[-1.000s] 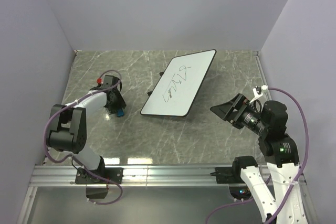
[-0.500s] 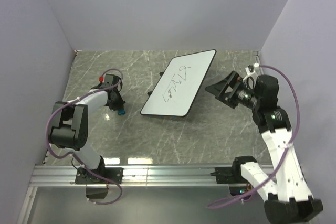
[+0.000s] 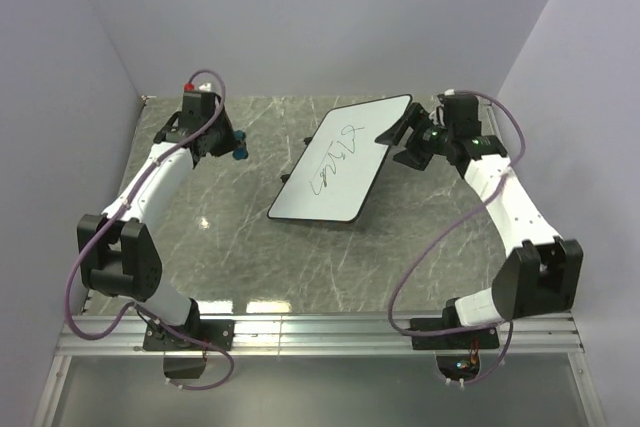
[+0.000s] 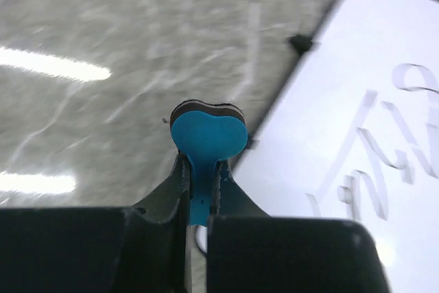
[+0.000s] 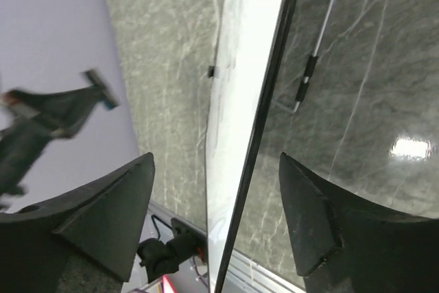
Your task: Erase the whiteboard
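The whiteboard lies slanted in the middle of the table, with dark handwritten scribbles on it. My left gripper is raised at the far left, apart from the board, and is shut on a small blue eraser. In the left wrist view the eraser sticks out between the fingers, with the board to its right. My right gripper is open at the board's far right edge. In the right wrist view the board's rim runs edge-on between the spread fingers, not gripped.
The board rests on a wire stand with small black clips on its left edge. Purple walls close in the marble table on three sides. A metal rail runs along the near edge.
My left arm has lifted the eraser off the table and swung it toward the back. My right arm has reached forward from the near right to the board's right edge, jaws open.
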{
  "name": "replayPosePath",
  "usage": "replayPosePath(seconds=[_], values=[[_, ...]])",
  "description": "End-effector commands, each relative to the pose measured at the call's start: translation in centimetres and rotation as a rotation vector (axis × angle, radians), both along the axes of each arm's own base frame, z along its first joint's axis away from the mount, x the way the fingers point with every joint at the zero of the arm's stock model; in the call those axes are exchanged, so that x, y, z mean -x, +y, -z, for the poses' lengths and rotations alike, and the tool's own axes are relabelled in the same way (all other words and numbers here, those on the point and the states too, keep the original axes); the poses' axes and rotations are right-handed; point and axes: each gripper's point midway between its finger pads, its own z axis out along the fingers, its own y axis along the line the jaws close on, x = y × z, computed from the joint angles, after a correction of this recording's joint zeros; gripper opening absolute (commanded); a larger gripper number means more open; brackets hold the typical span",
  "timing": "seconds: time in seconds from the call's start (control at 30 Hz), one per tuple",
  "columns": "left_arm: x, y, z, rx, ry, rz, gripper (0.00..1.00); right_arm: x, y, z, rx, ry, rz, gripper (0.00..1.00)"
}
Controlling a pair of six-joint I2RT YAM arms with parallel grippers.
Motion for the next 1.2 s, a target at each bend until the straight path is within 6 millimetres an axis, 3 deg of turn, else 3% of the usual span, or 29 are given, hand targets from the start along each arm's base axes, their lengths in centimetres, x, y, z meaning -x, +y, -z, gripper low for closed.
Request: replayPosePath(seconds=[0.0, 0.13, 0.23, 0.3, 0.33, 0.37, 0.4, 0.47, 0.5, 0.63, 0.8, 0.93, 1.07, 1.17], values=[[0.4, -5.6, -3.6, 0.076, -0.060, 0.220, 0.00, -2.1, 1.3, 0.3, 0.030, -0.015, -0.021, 0.78], [1.2, -12.3, -5.2, 0.106, -0.091, 0.426, 0.00, -2.7, 2.5, 2.1, 0.045, 0.014, -0.049, 0.76], [2.4, -17.1, -5.1, 0.147, -0.069, 0.553, 0.00, -2.9, 3.2, 3.0, 0.052, 0.035, -0.071, 0.63], [3.8, -20.1, -4.5, 0.184, -0.041, 0.650, 0.00, -3.1, 3.4, 3.5, 0.056, 0.044, -0.078, 0.43], [4.3, -20.9, -4.4, 0.189, -0.035, 0.683, 0.00, -3.1, 3.5, 3.7, 0.056, 0.050, -0.085, 0.36], [4.7, -21.8, -3.6, 0.186, -0.011, 0.716, 0.00, -3.1, 3.5, 4.0, 0.059, 0.058, -0.089, 0.21], [5.2, -22.8, -4.2, 0.175, -0.024, 0.749, 0.00, -3.3, 3.6, 4.2, 0.064, 0.067, -0.092, 0.15], [5.7, -23.0, -2.5, 0.114, 0.033, 0.777, 0.00, -3.3, 3.3, 4.7, 0.081, 0.086, -0.096, 0.00], [5.6, -23.2, -2.9, 0.112, 0.031, 0.791, 0.00, -3.3, 3.3, 5.0, 0.087, 0.093, -0.096, 0.00], [6.7, -23.6, -1.4, 0.106, 0.106, 0.877, 0.00, -3.0, 3.1, 5.7, 0.108, 0.115, -0.098, 0.00], [8.9, -23.3, 1.7, 0.111, 0.189, 0.945, 0.00, -3.2, 2.9, 5.9, 0.131, 0.127, -0.110, 0.00], [8.8, -21.2, 5.5, 0.065, 0.248, 0.860, 0.00, -3.6, 2.7, 5.8, 0.150, 0.133, -0.117, 0.00], [7.8, -17.5, 11.6, 0.000, 0.406, 0.738, 0.00, -4.0, 2.9, 5.3, 0.146, 0.132, -0.122, 0.00], [7.4, -16.0, 13.4, -0.016, 0.442, 0.705, 0.00, -4.3, 3.0, 4.9, 0.148, 0.125, -0.127, 0.00]])
